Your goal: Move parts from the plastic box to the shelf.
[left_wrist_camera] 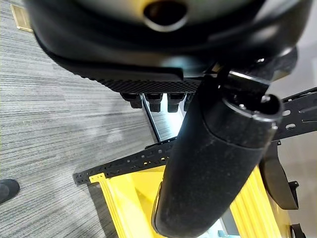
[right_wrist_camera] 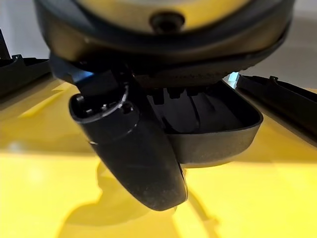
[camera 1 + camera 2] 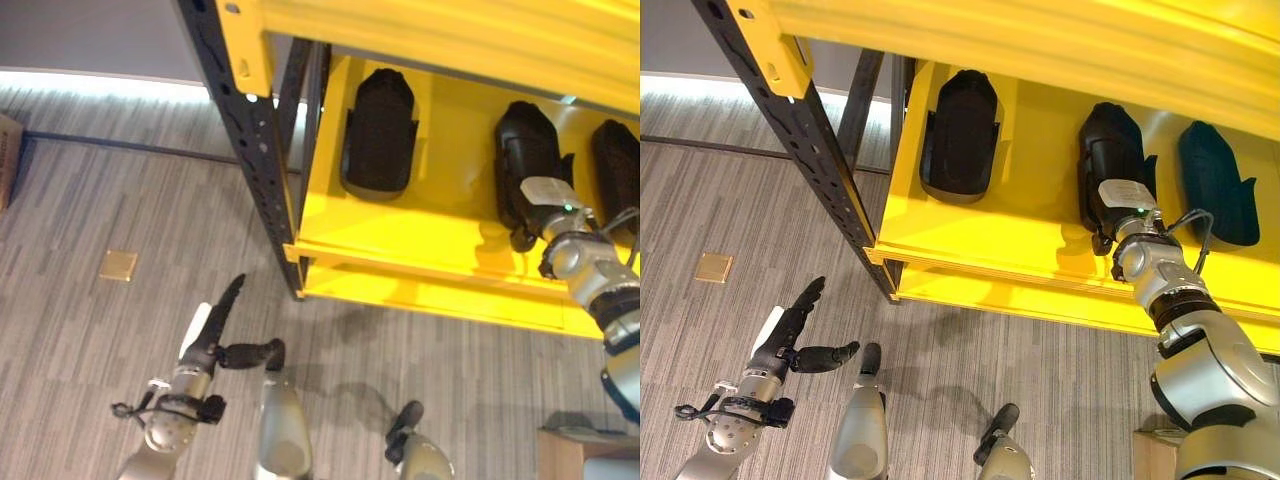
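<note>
Right eye view: shelf [image 3: 1040,270] with three parts [image 3: 958,135].

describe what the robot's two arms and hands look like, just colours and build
Both arms are silver-grey metal in rounded segments with black bands at the joints. The left hand is dark, with slim black fingers and a white cover on one side. The right hand is also dark, with a pale plate and a small green light at its wrist.
</note>
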### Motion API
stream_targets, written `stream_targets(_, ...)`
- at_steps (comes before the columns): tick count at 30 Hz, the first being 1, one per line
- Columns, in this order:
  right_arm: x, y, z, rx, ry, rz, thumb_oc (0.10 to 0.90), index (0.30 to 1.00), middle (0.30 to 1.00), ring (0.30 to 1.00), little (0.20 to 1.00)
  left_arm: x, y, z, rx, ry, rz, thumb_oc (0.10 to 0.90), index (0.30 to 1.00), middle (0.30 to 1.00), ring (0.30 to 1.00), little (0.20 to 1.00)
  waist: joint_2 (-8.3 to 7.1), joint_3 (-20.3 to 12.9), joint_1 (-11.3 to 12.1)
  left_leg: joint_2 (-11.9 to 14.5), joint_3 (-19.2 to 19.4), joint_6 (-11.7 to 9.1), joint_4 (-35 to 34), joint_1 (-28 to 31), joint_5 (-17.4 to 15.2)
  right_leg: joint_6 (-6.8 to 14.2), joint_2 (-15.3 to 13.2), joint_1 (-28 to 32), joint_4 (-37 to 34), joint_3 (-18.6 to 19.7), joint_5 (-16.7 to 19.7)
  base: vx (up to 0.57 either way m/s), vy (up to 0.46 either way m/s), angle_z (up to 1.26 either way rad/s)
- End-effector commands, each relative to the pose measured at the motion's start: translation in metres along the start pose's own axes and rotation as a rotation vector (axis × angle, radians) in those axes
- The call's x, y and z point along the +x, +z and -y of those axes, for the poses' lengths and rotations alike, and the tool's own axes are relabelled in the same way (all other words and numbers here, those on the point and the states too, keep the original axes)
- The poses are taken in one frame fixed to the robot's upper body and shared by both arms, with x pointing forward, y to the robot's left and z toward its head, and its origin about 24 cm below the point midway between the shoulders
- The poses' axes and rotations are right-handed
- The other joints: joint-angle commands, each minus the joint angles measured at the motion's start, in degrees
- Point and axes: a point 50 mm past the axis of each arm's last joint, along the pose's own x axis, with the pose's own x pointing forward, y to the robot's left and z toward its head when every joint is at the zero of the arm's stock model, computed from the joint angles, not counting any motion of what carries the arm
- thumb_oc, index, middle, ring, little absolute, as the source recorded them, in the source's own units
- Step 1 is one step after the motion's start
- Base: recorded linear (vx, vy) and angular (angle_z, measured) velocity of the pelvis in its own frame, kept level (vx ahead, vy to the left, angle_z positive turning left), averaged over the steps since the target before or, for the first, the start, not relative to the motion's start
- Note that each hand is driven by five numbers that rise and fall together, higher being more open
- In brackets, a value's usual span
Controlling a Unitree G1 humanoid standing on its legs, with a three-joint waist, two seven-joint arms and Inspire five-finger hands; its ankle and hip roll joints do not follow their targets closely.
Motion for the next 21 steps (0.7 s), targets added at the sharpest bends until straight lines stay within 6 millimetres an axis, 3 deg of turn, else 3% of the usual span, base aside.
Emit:
stream_targets(1, 0.012, 0.045, 0.043, 0.013, -0.131, 0.159, 0.9, 1.0, 1.0, 1.0, 1.0, -0.002, 0.024, -0.02, -0.013, 0.075, 0.145, 0.9, 1.0, 1.0, 1.0, 1.0, -1.5, -2.07, 0.8, 0.34, -0.89, 1.83, -3.08, -2.31, 4.53, -0.29, -0.23, 1.02, 5.4, 1.93, -2.28, 0.0, 0.0, 0.0)
stream_targets(21, 0.013, 0.056, 0.049, -0.051, -0.136, 0.207, 0.9, 1.0, 1.0, 1.0, 1.0, -0.004, 0.025, -0.025, -0.006, 0.099, 0.15, 0.9, 1.0, 1.0, 1.0, 1.0, -2.11, -2.05, 1.44, 0.09, -1.34, 1.98, -3.26, -2.61, 4.55, -0.26, -0.16, 1.22, 5.15, 1.34, -2.12, 0.0, 0.0, 0.02)
